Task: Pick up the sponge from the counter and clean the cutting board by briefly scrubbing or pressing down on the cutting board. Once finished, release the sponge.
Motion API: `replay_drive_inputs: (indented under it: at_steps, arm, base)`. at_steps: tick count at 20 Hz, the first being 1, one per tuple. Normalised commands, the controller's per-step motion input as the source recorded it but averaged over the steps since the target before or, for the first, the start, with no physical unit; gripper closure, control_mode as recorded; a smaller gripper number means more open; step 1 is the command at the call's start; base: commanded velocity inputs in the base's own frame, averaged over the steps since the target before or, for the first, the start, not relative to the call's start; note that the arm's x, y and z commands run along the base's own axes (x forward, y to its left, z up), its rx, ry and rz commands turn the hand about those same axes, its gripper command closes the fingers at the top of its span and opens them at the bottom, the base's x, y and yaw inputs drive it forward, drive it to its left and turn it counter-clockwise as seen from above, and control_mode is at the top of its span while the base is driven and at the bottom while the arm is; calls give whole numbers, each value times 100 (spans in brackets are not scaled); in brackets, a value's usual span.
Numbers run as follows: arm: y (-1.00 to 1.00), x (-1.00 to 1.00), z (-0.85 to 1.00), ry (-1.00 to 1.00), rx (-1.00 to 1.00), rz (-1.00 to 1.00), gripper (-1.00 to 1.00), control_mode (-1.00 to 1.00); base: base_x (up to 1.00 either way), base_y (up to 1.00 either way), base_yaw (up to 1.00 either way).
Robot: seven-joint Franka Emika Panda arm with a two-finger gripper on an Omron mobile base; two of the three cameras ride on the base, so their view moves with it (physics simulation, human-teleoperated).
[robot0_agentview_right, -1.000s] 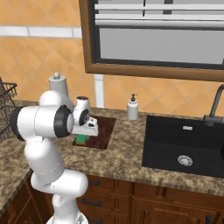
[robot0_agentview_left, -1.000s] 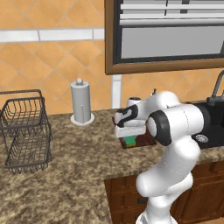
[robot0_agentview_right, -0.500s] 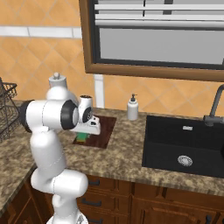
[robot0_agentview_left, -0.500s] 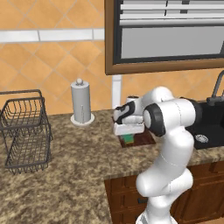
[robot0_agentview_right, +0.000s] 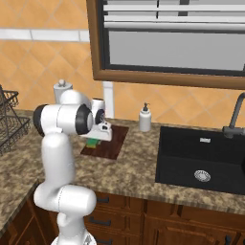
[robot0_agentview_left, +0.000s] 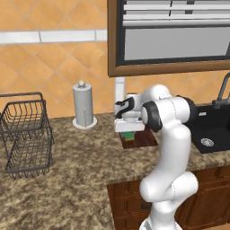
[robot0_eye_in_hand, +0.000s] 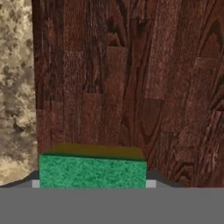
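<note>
Granite surface [robot0_agentview_right: 129, 177] runs under the window, brown and speckled, and we work at its middle stretch, with a black sink [robot0_agentview_right: 201, 160] at 3 o'clock of our hand and a wire basket [robot0_agentview_left: 24, 130] far off at 9 o'clock. On it lies the cutting board [robot0_agentview_right: 112, 141], dark reddish wood. Our gripper [robot0_agentview_right: 97, 139] hangs low over the board's near-left part. In the hand view, the sponge [robot0_eye_in_hand: 92, 171] sits between our fingers, green top over yellow, with board grain spread beyond it toward 12 o'clock and granite at 9 o'clock. We judge the fingers clenched on the sponge, so the pickup is done and the sponge is over the board. Whether it presses the wood we cannot tell. Left, as we judge: the scrub or press, then letting the sponge go.
</note>
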Motion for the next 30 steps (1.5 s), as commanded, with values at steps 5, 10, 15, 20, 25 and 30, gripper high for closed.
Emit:
replay_drive_inputs:
  at_steps: [5,10,15,20,25,30]
  arm:
    - [0,56,-51,-6,0,-11,100,-100]
    - [-4,49,-52,-7,0,-11,100,-100]
    - [-2,47,-40,-11,0,-13,100,-100]
    - [-5,41,-27,-18,0,-13,100,-100]
    - [-9,-28,-46,-6,0,-14,100,-100]
    - [-24,-97,-64,13,-1,-8,100,-100]
  base:
    - [0,0,0]
    - [0,0,0]
    - [0,0,0]
    - [0,0,0]
    - [0,0,0]
    - [0,0,0]
